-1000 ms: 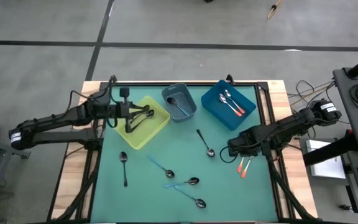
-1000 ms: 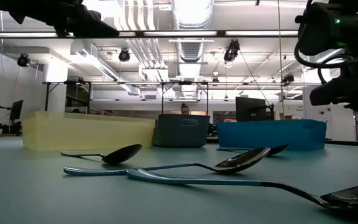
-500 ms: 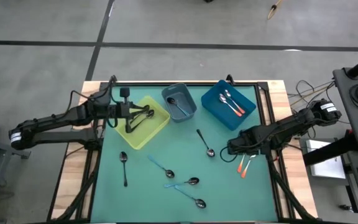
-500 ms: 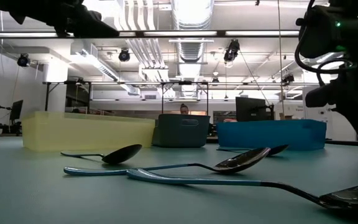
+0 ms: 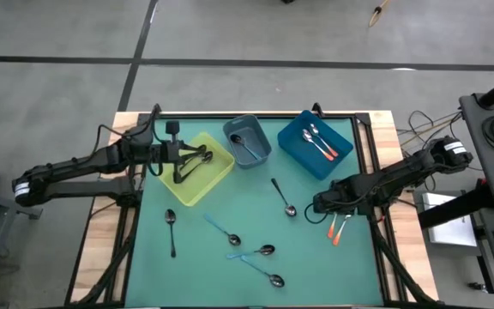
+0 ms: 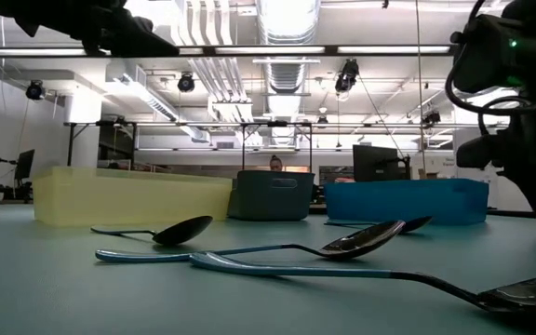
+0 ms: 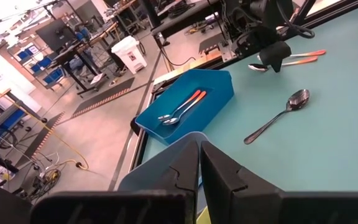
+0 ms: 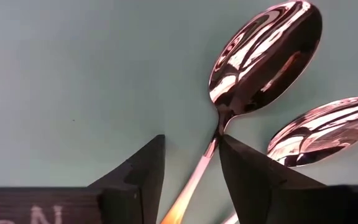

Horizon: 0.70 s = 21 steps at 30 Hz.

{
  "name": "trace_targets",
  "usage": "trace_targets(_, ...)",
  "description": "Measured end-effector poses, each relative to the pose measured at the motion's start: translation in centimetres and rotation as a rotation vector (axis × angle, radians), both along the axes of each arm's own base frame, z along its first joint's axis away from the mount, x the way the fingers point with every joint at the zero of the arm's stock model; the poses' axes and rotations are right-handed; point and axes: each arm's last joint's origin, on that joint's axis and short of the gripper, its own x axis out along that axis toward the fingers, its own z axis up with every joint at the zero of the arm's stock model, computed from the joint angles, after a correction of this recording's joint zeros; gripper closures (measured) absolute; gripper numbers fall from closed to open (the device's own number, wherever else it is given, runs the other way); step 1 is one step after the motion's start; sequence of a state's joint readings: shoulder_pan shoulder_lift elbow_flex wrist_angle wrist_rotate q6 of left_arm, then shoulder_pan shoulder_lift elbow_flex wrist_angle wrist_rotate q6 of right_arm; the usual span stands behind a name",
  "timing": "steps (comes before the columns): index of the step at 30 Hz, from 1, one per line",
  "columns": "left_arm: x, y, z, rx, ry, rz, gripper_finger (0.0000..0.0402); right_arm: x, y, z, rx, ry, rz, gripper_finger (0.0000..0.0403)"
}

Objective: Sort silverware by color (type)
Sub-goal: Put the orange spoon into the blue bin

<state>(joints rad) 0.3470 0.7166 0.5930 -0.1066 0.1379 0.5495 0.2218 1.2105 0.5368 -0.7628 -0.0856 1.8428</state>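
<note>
I see two orange-red spoons (image 5: pixel 337 227) at the mat's right edge; my right gripper (image 8: pixel 190 163) straddles one neck, jaws parted, not clamped. The handles are cut off. Left gripper (image 7: pixel 200 163) closed over the yellow bin (image 5: pixel 215 178).

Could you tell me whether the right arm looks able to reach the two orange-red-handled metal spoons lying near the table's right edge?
Probably yes. The right gripper is open and low over the two orange-red-handled metal spoons, its fingers straddling one spoon's neck, with nothing between them and the teal tabletop.
</note>
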Motion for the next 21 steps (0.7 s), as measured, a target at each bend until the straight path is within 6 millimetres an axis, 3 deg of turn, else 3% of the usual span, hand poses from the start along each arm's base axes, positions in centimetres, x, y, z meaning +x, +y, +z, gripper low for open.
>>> trace_targets(5, 0.00, 0.00, 0.01, 0.008, 0.001, -0.002, 0.0402, 0.25, 0.02, 0.18, -0.013, -0.014, 0.001, 0.0279)
trace_targets(17, 0.00, 0.00, 0.01, 0.010, 0.001, -0.002, 0.0402, 0.59, -0.02, 0.22, -0.044, -0.053, -0.003, 0.0383)
trace_targets(21, 0.00, 0.00, 0.01, 0.010, 0.001, -0.002, 0.0402, 0.77, -0.02, 0.24, -0.051, -0.073, -0.010, 0.0392)
